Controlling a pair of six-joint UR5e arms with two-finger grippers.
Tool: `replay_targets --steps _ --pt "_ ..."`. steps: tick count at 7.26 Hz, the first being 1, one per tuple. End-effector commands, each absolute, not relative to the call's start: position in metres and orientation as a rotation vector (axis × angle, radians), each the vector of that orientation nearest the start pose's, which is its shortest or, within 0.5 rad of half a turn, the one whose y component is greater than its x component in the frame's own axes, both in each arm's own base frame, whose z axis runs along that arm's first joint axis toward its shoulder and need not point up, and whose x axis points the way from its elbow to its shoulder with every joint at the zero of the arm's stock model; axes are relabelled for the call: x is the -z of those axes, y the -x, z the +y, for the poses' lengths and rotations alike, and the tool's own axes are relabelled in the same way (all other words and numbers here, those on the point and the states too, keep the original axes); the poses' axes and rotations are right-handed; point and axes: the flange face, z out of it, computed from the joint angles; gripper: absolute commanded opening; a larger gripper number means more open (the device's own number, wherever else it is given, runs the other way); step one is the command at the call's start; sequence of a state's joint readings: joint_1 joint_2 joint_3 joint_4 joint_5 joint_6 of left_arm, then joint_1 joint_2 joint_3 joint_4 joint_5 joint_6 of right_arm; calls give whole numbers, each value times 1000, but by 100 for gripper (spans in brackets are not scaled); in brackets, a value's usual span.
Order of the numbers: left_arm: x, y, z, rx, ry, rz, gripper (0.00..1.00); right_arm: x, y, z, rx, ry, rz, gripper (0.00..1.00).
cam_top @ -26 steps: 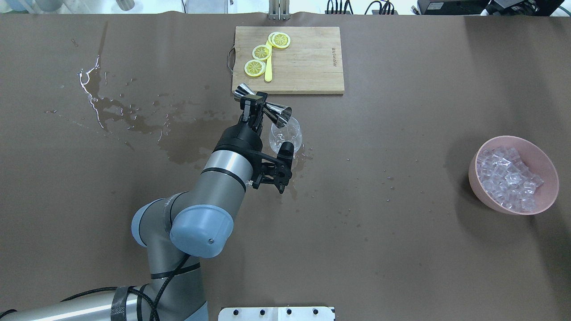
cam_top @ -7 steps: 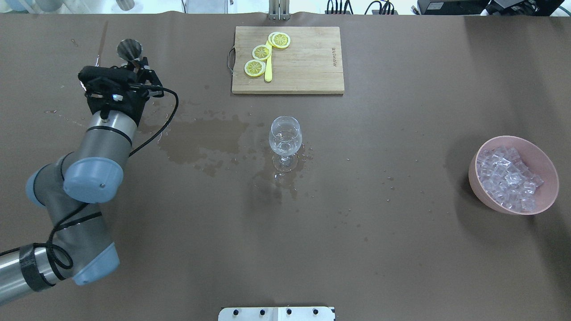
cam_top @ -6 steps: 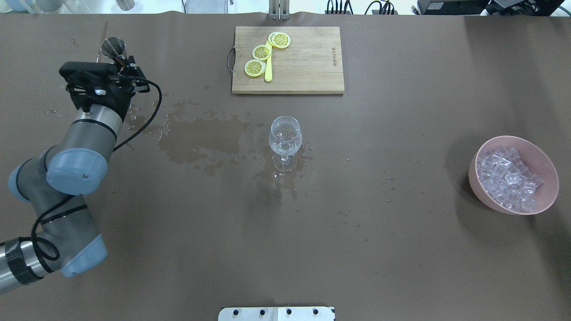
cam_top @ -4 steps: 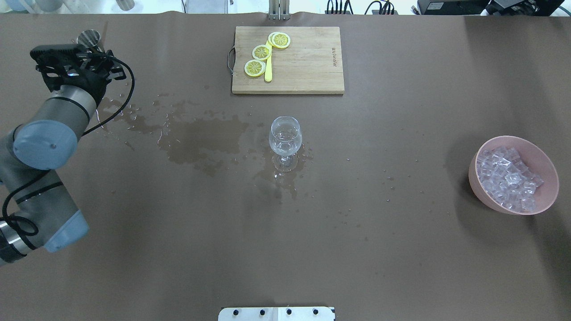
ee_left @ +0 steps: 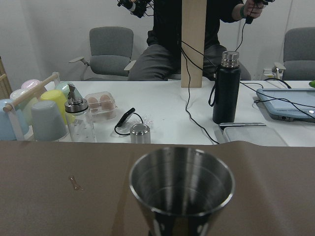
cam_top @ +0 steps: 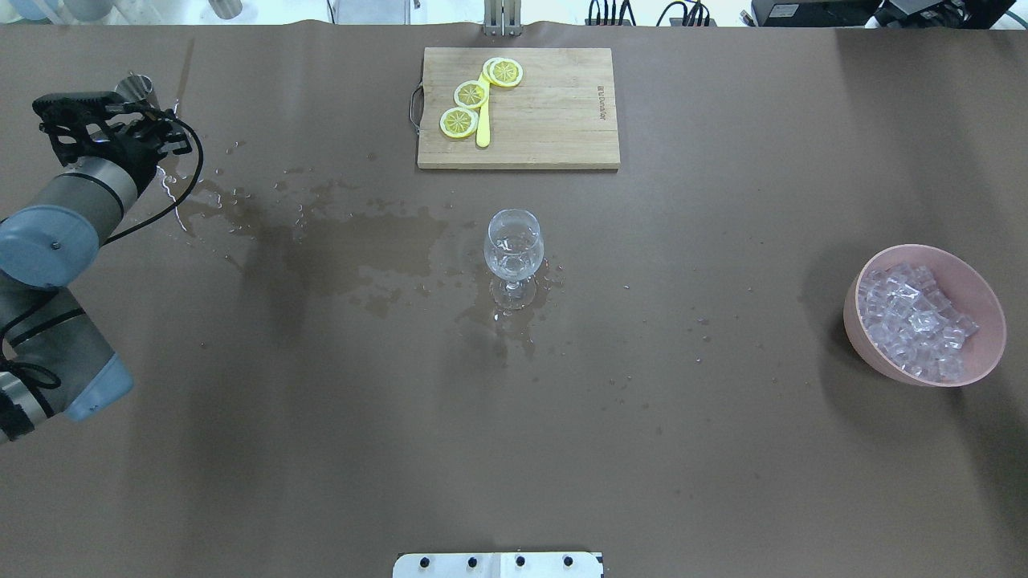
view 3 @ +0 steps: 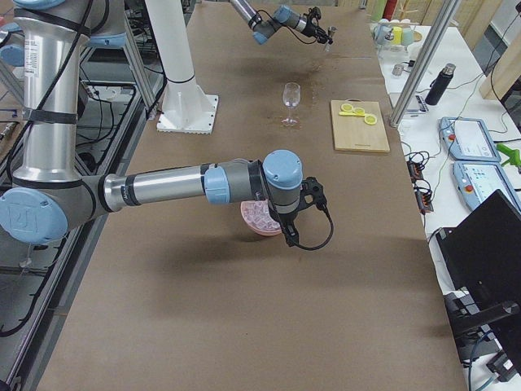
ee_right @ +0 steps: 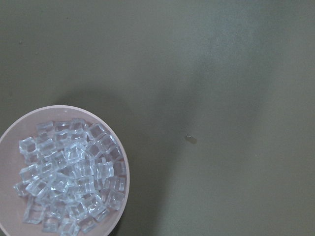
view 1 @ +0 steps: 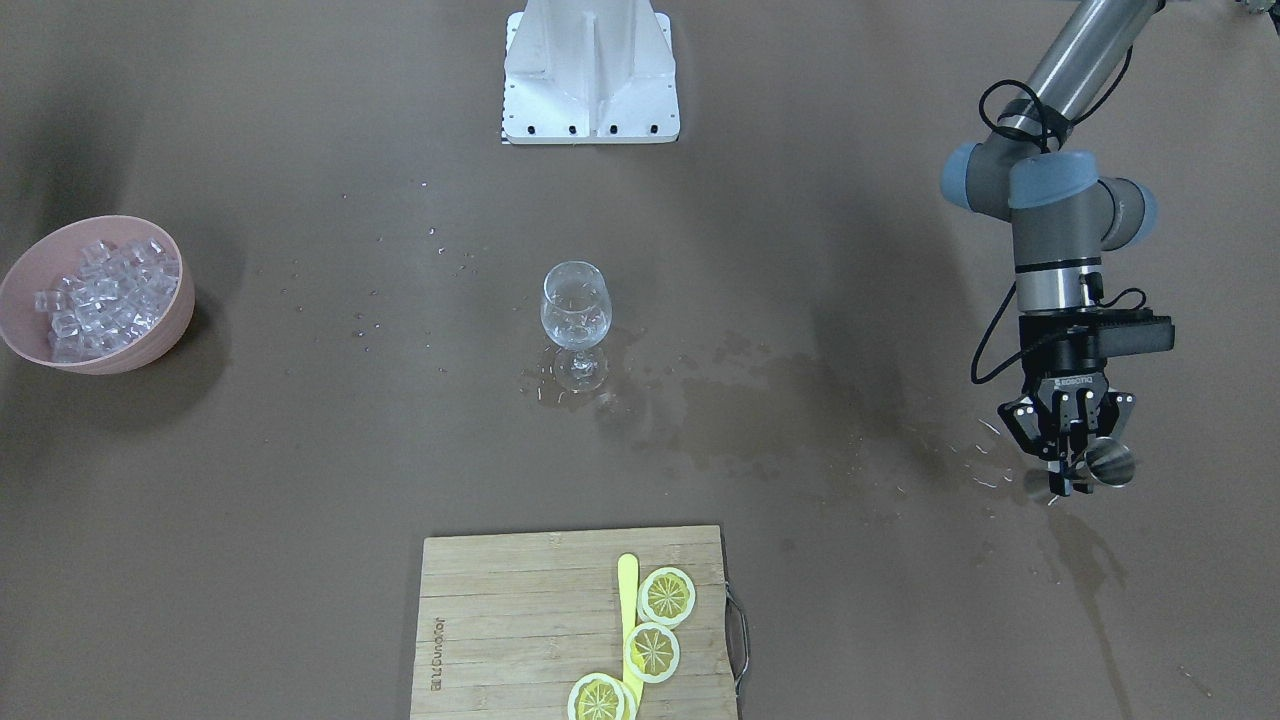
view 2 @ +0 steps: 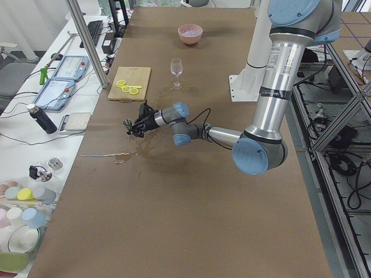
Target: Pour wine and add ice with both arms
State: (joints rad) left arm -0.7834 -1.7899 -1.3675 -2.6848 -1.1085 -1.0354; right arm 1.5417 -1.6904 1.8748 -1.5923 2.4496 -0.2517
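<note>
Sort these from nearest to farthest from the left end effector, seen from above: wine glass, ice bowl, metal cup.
1. Metal cup, in the left end effector, far left.
2. Wine glass, mid-table.
3. Pink bowl of ice, far right.

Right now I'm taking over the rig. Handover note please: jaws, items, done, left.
Left gripper: jaws shut on the steel jigger, upright at the table's far left; can't tell if it touches down.
Right gripper: over the pink bowl; jaws can't be judged.
Wine glass: upright mid-table, seems to hold a little clear liquid, no ice. Wet spill beside it.
Ice: all in the bowl.
Done: the pour, seemingly. Left: release the jigger, move ice into the glass.
</note>
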Motion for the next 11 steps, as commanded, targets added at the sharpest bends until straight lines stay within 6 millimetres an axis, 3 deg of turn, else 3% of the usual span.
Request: replay_targets --steps 1,2,5,11 --pt "-561 -298 -558 469 -994 588 0 -558 -44 -446 334 -251 -860 100" --pt "-578 -293 -560 466 -968 574 0 -558 -44 -446 335 -253 -860 100" --pt "-605 -283 -562 487 -910 591 0 -557 -41 -446 338 -252 -865 100" --pt "-613 -288 -560 524 -868 620 0 -550 -38 -446 350 -259 -867 100"
